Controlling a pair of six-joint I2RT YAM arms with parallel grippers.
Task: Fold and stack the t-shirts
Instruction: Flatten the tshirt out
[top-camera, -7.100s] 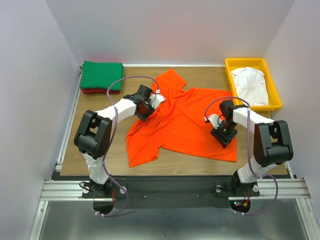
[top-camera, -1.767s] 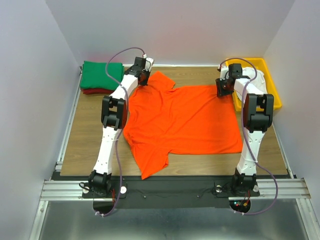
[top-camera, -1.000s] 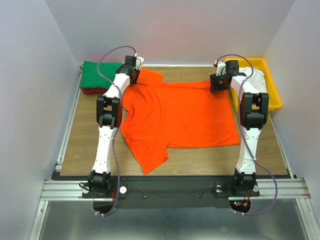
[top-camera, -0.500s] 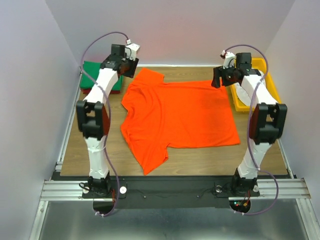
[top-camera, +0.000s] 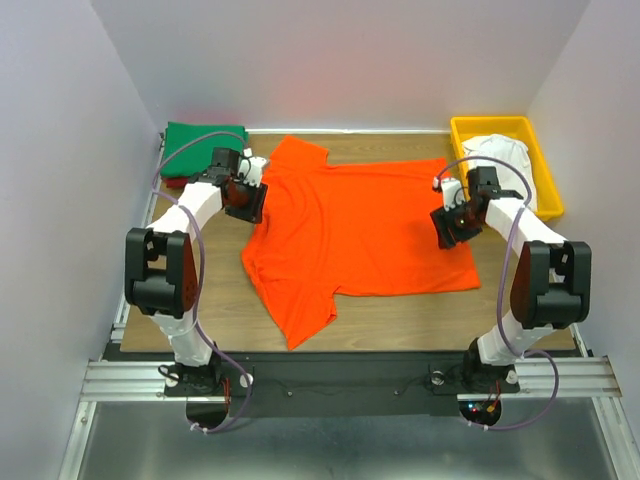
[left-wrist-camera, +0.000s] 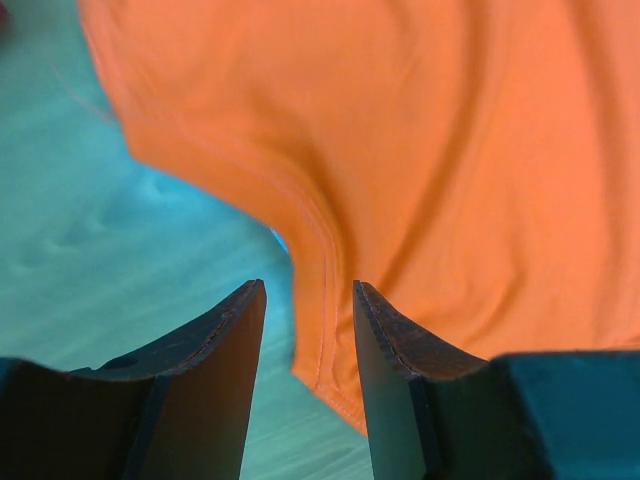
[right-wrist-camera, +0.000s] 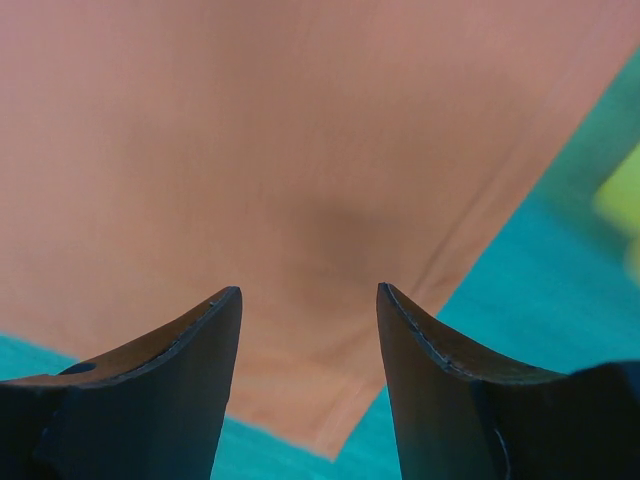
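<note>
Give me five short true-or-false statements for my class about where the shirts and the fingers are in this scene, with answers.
1. The orange shirt lies spread out on the table. True.
2. The white shirt is folded on top of the green one. False: the white shirt lies in the tray.
3. The green shirt sits folded at the back left. True.
4. The right fingers are clamped on cloth. False: the right fingers stand apart and hold nothing.
5. The left fingers reach into the tray. False: the left fingers are at the orange shirt's left edge.
</note>
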